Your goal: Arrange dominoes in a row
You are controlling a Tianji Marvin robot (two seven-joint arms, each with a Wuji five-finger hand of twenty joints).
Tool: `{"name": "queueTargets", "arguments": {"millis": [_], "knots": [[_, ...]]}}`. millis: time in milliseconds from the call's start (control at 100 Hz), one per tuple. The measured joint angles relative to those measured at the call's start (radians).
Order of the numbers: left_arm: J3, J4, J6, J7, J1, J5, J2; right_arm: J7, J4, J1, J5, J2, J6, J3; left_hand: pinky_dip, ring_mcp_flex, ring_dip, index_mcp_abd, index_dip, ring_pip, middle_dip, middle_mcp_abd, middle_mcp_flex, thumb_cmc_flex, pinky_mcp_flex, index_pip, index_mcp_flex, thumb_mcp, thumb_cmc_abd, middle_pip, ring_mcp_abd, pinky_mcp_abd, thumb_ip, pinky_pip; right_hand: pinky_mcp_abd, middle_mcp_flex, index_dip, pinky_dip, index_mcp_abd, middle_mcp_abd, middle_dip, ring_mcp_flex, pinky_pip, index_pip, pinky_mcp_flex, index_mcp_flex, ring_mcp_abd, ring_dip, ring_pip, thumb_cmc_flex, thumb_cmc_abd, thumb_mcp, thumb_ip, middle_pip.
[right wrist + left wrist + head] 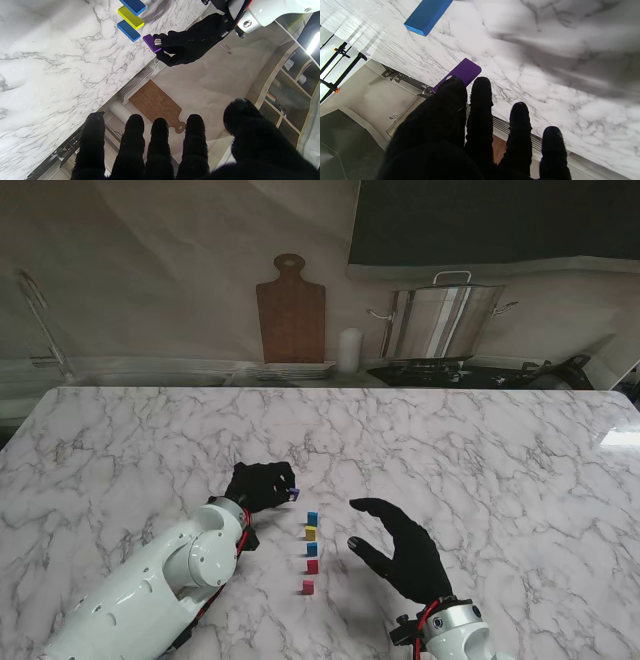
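— Where is the purple domino (pixel 294 493) against my fingers?

— I have it pinched at the tips of my left hand (pixel 260 484). In the left wrist view the thumb (pixel 450 92) covers one end of it and the other end juts out past the fingertips, over the marble. The right wrist view shows the same: the purple piece clamped between thumb and forefinger, just beside the far end of the row, not touching it.

— And my right hand (pixel 400 548)?

— It holds nothing. The fingers are spread and lightly curled, hovering to the right of the row, apart from it.

— What is in the row?

— Five dominoes in a line running away from me on the marble table (pixel 500 470). Nearest to me a pink one (pixel 308 586), then a red one (pixel 312 566), a blue one (pixel 312 549), a yellow one (pixel 310 533) and farthest a second blue one (pixel 312 518). They stand apart, none touching. With the purple piece I count six: two blue, one each of the rest.

— Anything in the way?

— Between the purple domino and the far blue one I see only bare marble. Behind the table, well away, a wooden cutting board (pixel 291 308) leans on the wall over a stack of plates (pixel 292 370), with a white cylinder (pixel 348 350) and a steel stockpot (pixel 441 320) to the right of it.
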Motion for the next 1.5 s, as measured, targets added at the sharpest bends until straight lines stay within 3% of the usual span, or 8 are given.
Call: {"name": "queueTargets", "arguments": {"millis": [310,540,1500], "knots": [[0.056,0.083,-0.003,0.029,-0.055,-0.042,-0.03,0.001,0.0,0.0,0.002,0.0,0.0,0.001,0.001,0.036,-0.008,0.0,-0.024,0.007,-0.091,-0.008,0.057,0.012,0.003,0.001,-0.001,-0.019,0.008,-0.086,-0.007,0.0,0.0,0.009,0.0,0.0,0.0,0.0,0.0,0.0,0.0,0.0,0.0,0.0,0.0,0.0,0.0,0.0,0.0,0.0,0.0,0.0,0.0,0.0],[0.069,0.128,-0.059,0.041,-0.074,-0.055,-0.039,0.002,0.0,0.0,0.002,0.0,0.0,0.002,0.001,0.038,-0.01,-0.016,-0.036,0.007,-0.121,-0.025,0.068,0.023,0.014,0.005,-0.001,-0.038,0.01,-0.112,-0.016,0.0,0.0,0.029,0.0,0.0,0.0,0.0,0.0,0.0,0.0,0.0,0.0,0.0,0.0,0.0,0.0,0.0,0.0,0.0,0.0,0.0,0.0,0.0],[0.131,0.192,-0.051,0.078,-0.118,-0.121,-0.075,0.0,-0.002,-0.004,0.004,-0.001,0.0,0.009,0.001,0.048,-0.02,-0.02,-0.049,0.008,-0.162,-0.026,0.069,0.04,0.014,0.013,-0.009,-0.069,0.021,-0.15,-0.018,0.0,0.0,0.045,0.0,0.0,0.0,0.0,0.0,0.0,0.0,0.0,0.0,0.0,0.0,0.0,0.0,0.0,0.0,0.0,0.0,0.0,0.0,0.0]]}}
